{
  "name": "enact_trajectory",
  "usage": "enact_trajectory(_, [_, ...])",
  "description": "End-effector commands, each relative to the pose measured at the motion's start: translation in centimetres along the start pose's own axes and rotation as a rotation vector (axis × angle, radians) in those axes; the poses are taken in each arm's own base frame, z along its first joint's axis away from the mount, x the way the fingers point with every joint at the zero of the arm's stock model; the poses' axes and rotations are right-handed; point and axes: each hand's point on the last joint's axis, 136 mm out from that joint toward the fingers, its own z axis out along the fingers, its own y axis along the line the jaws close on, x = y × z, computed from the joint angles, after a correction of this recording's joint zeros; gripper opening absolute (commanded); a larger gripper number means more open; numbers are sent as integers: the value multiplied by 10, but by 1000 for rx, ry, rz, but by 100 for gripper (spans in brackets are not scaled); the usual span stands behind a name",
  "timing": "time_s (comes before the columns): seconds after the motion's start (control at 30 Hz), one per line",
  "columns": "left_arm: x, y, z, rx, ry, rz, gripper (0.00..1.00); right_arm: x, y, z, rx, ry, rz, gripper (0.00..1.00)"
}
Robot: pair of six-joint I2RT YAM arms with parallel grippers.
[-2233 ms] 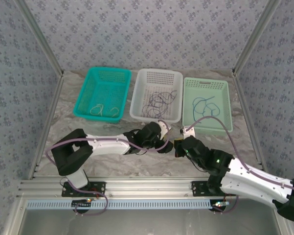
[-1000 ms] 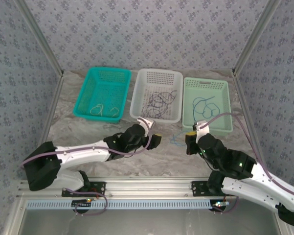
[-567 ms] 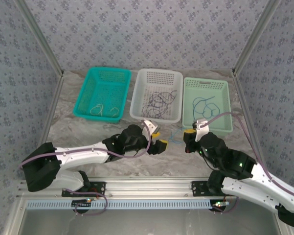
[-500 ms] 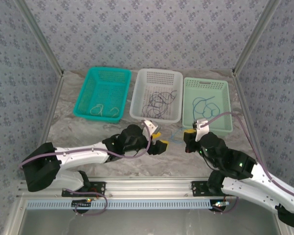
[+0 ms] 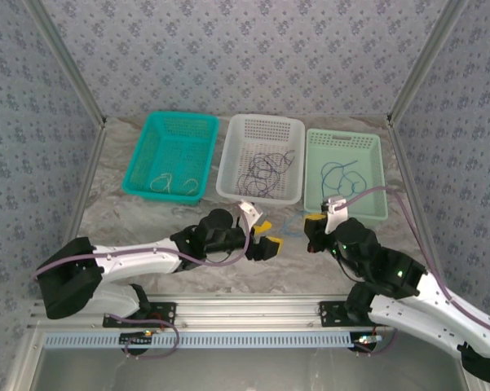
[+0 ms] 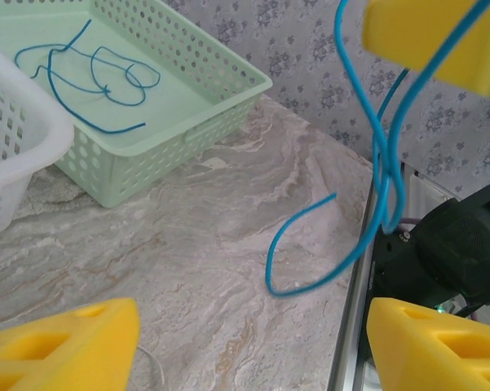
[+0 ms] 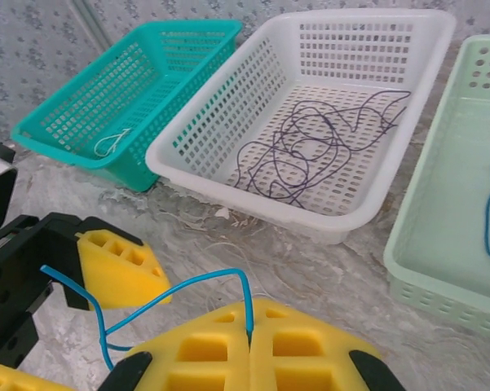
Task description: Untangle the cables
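Note:
My right gripper [image 7: 250,316] [image 5: 311,224] is shut on one end of a thin blue cable [image 7: 173,296]. That cable arcs left and loops down over the table [image 6: 381,167] [image 5: 289,227]. My left gripper [image 6: 253,336] [image 5: 267,235] stands open and wide just left of the hanging loop, nothing between its yellow fingers [image 7: 118,265]. A thin pale wire [image 7: 228,248] lies on the marbled table under both grippers. Dark cables [image 7: 310,151] lie in the white basket [image 5: 287,129], another blue cable [image 6: 86,73] in the pale green basket [image 5: 373,142], and a pale cable [image 5: 173,183] in the teal basket [image 5: 151,147].
The three baskets stand in a row at the back of the table. Metal frame posts [image 5: 424,73] and patterned walls close the sides. The table's aluminium front rail [image 5: 245,314] carries the arm bases.
My left gripper has risen, and its fingers have spread. The right gripper has risen with the blue cable pinched in it.

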Motion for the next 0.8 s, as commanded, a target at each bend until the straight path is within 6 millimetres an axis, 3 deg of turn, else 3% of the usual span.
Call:
enact_trajectory(0.0, [-27, -13, 3, 49, -86, 32, 74, -2, 10, 2, -56, -20, 33, 0])
enact_trajectory(0.17, [-29, -12, 12, 46, -80, 47, 66, -1, 15, 2, -87, -17, 41, 0])
enact_trajectory(0.4, [-19, 2, 15, -18, -19, 85, 25, 1, 13, -2, -91, -7, 37, 0])
enact_trajectory(0.57, [-21, 19, 1, -89, 10, 123, 18, 20, 11, -2, -101, 77, 0, 0])
enact_trajectory(0.77, [-37, 44, -25, -201, 21, 197, 12, 58, 15, -2, -154, 250, -70, 0])
